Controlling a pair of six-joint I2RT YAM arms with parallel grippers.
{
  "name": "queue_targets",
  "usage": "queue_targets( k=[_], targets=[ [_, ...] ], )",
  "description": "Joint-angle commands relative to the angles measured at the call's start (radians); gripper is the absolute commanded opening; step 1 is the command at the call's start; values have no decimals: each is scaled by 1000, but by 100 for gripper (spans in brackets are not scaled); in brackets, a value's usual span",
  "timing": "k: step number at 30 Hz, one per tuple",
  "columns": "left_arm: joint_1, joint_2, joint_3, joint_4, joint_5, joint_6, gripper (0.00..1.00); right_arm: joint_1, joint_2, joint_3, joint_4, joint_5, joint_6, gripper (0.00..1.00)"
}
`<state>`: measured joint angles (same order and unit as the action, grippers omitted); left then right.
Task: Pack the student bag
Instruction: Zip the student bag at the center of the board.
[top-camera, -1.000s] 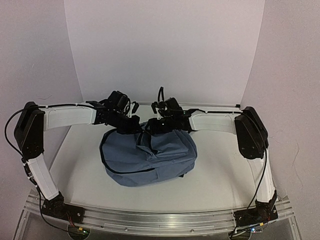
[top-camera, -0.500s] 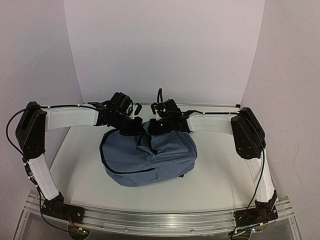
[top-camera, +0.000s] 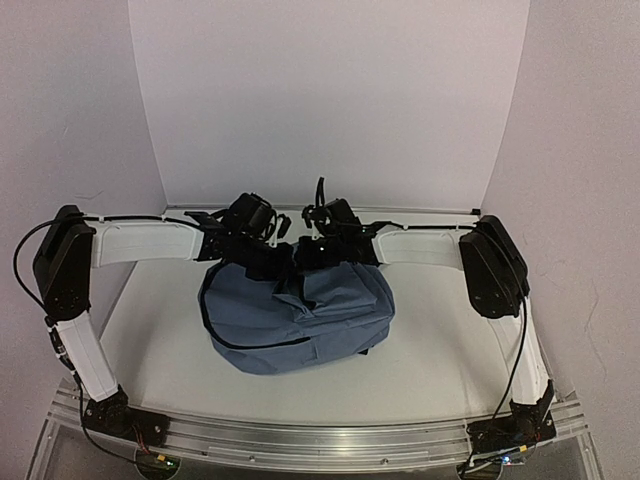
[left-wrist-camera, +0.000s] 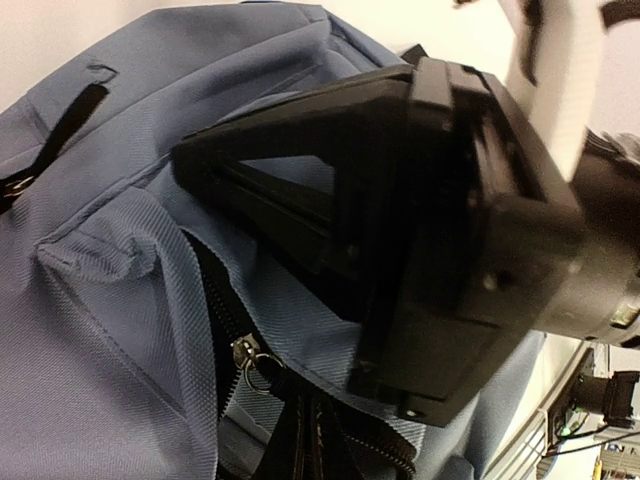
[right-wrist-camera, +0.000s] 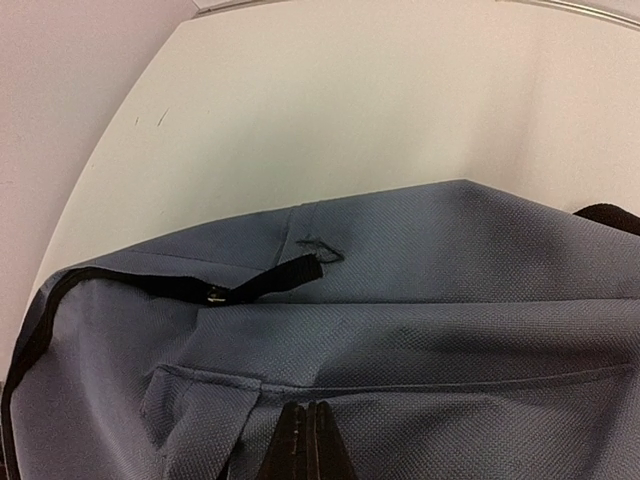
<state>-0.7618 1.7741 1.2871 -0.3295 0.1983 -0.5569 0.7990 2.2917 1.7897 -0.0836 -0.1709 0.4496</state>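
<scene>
From above, the student bag (top-camera: 295, 315) lies in the middle of the desk (top-camera: 440, 340). The left claw (top-camera: 283, 263) and the right claw (top-camera: 306, 257), both closed, sit close together on its edge at 12 o'clock. The left wrist view shows blue fabric, with a zip puller (left-wrist-camera: 250, 365) at 7 o'clock. In the right wrist view the right claw is pressed together at 6 o'clock and touches the bag fabric.

Slumped slate-blue student bag (top-camera: 300, 320), black zips
</scene>
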Motion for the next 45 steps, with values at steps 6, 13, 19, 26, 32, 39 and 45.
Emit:
queue_targets(
  k=[6,13,19,26,32,39,45],
  targets=[
    [44,-3,112,-63,-21,-78,0,1,-219,-60,-50,19,-16,36],
    [56,115,266,-88,100,-98,4,-5,-393,-237,-48,124,40,54],
    [55,183,331,-95,134,-119,10,-5,-487,-357,-35,192,69,61],
    [56,105,279,-43,113,-121,48,-5,-520,-392,-25,180,71,65],
    [65,-42,209,-40,52,-109,66,-5,-501,-370,0,117,65,66],
    [115,-147,152,-88,14,-106,73,-2,-439,-331,18,0,22,65],
    [148,-154,74,-95,10,-142,74,32,-368,-316,11,-19,0,50]
  ],
)
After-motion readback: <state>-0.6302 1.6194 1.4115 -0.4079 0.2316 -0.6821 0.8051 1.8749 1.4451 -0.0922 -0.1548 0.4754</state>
